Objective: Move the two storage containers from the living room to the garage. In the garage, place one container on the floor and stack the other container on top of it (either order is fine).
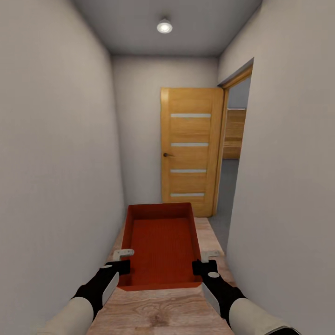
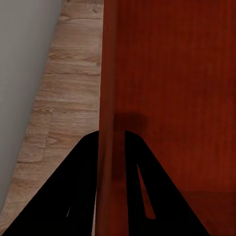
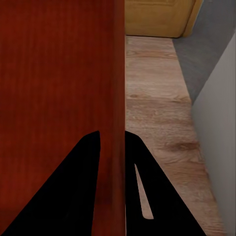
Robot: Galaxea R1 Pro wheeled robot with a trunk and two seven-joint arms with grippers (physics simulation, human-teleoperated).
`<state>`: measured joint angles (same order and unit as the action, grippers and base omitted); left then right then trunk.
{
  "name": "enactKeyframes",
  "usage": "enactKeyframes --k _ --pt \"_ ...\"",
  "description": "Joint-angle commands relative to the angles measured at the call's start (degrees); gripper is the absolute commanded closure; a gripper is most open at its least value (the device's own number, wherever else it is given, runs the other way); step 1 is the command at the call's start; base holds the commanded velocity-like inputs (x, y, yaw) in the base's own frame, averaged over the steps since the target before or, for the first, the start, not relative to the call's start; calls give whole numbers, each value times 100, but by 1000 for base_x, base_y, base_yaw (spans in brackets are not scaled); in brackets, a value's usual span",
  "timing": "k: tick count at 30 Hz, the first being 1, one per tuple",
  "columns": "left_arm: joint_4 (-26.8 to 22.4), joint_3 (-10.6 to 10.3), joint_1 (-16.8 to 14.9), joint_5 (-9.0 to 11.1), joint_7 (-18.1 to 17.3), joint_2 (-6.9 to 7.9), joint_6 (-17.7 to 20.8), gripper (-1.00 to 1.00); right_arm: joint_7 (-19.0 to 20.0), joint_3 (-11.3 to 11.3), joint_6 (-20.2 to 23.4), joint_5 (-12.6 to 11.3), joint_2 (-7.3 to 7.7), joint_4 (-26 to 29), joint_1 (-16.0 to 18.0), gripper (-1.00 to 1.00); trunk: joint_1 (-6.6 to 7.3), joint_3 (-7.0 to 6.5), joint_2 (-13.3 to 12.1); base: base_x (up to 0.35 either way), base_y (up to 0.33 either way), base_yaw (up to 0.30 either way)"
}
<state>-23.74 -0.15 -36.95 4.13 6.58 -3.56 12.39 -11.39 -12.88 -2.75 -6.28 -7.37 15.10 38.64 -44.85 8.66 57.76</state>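
**Inspector:** You carry one storage container [image 1: 160,246] in front of you, at 12 o'clock from both arms, above the wood plank floor [image 1: 153,311] of a narrow corridor. It sits level, open side up.

**Operator:** And my fingers?

**Inspector:** Your left gripper [image 1: 122,260] has its fingers [image 2: 73,196] closed over the container's left wall, one finger on either side. Your right gripper [image 1: 206,261] clamps the right wall the same way; its fingers [image 3: 162,196] straddle the thin red wall.

**Operator:** What lies ahead?

**Inspector:** A wooden door [image 1: 190,151] stands open at 12 o'clock. At 1 o'clock a doorway [image 1: 232,153] shows grey flooring [image 1: 228,186]. A ceiling light [image 1: 164,26] is lit above. Pale walls [image 1: 56,163] stand close on both sides.
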Motion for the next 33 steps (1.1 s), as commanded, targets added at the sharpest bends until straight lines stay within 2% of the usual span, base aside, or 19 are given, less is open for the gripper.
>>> enactKeyframes --k 1,33 --pt "-5 6 4 -59 72 83 44 100 -39 154 -33 13 4 28 12 100 -4 8 5 323 0 0" --pt "-8 6 4 -55 72 80 44 100 -47 154 -36 13 -1 28 12 100 -4 8 5 323 0 0"
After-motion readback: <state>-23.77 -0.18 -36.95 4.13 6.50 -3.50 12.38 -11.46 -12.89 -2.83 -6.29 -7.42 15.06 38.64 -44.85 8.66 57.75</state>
